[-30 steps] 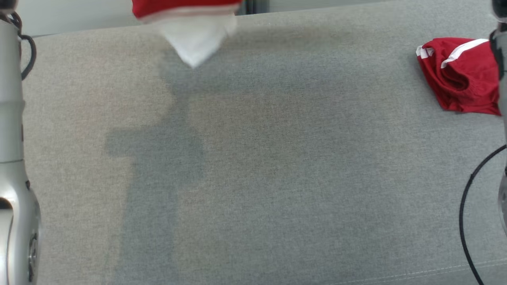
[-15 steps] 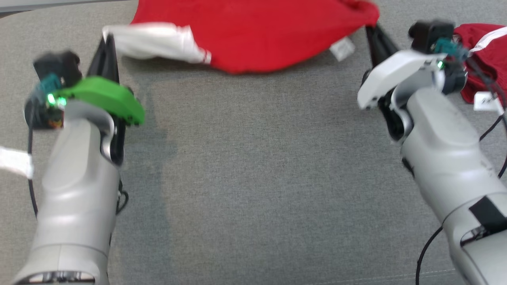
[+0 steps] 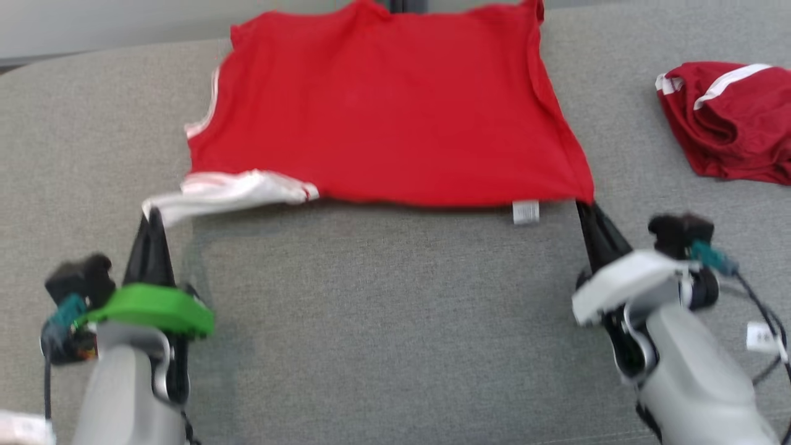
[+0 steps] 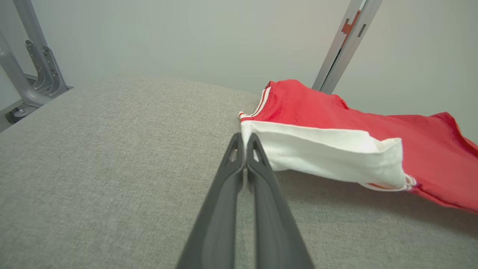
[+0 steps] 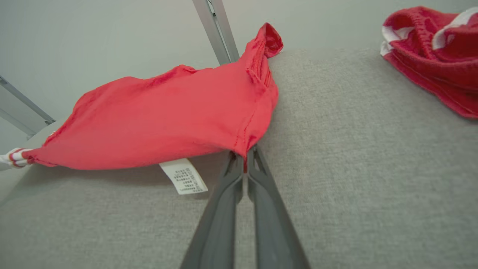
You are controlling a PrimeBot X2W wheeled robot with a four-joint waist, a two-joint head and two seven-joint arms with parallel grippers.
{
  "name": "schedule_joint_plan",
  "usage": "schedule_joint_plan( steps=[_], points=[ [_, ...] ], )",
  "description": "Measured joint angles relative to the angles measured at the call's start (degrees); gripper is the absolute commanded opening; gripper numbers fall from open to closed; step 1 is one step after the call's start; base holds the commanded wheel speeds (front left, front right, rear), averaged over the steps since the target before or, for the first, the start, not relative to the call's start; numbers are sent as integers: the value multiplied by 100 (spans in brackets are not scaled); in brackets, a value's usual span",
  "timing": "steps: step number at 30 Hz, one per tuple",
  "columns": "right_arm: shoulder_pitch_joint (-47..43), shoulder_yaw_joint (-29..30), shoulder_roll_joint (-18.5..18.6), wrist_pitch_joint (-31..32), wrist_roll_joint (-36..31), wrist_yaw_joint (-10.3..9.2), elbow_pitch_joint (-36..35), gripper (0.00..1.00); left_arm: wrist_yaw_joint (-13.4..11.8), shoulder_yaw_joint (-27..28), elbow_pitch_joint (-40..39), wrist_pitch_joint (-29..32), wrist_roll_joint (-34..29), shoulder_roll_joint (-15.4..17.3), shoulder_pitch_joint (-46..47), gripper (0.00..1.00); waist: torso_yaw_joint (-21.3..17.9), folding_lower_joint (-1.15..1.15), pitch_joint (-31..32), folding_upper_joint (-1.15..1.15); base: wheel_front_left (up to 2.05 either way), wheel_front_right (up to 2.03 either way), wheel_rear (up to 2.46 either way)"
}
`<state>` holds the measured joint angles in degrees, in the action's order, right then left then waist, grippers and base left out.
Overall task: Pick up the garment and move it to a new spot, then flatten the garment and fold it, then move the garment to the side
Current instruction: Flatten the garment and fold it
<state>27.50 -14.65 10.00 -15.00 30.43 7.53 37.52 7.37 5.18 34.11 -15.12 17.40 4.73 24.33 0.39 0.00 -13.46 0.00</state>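
Head view, bottom of frame: green cover point(image 3: 148, 309) on L wrist at lower left, white cover point(image 3: 624, 281) on R wrist at lower right, both arms over the grey fabric surface point(image 3: 395, 321). The left gripper point(image 3: 151, 216) points up-frame, jaws pressed together on the corner of the white sleeve point(image 3: 228, 191); in the left wrist view the tips pinch the sleeve's edge. The right gripper point(image 3: 586, 209) has its jaws clamped on the near right corner of the garment point(image 3: 383, 111), red hem nipped betw. the tips in the right wrist view. The care label point(image 3: 526, 212) hangs at the near hem, just beside the R tips. The near edge is held off the surface w/ shadow under it. The rest of the red garment spreads twd top centre, far edge reaching the surface's far rim. A metal post point(image 4: 347, 41) stands behind. Upper right: second red garment point(image 3: 729, 123) w/ white stripes, crumpled, apart from the held one.
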Motion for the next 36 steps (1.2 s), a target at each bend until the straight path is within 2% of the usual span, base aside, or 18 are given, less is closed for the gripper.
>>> schedule_joint_plan(
  steps=[10,15,19,25,30,36],
  points=[
    [-2435,736,-129,51,-307,0,-1352,0,18,-180,-1600,119,-85,35,-2259,0,32,0,472,0,0,0,0],
    [-3236,1157,-233,499,-565,1,-2153,0,-107,-146,-2484,506,48,11,-3097,0,68,0,548,0,0,0,0],
    [-3599,1397,-380,916,-716,1,-2749,0,-191,-166,-3026,760,124,-11,-3390,0,96,0,561,0,0,0,0],
    [-3548,1570,-416,1539,-794,0,-3219,0,-209,-243,-3273,910,192,-4,-3250,0,47,0,483,0,0,0,0],
    [-2984,1605,-372,2082,-760,0,-3329,0,-177,-350,-3115,1062,190,166,-2529,0,-17,0,334,0,0,0,0],
    [-2102,1561,-229,2343,-695,0,-3100,0,-97,-593,-2646,1276,165,393,-1428,0,-73,0,16,0,0,0,0]
  ],
)
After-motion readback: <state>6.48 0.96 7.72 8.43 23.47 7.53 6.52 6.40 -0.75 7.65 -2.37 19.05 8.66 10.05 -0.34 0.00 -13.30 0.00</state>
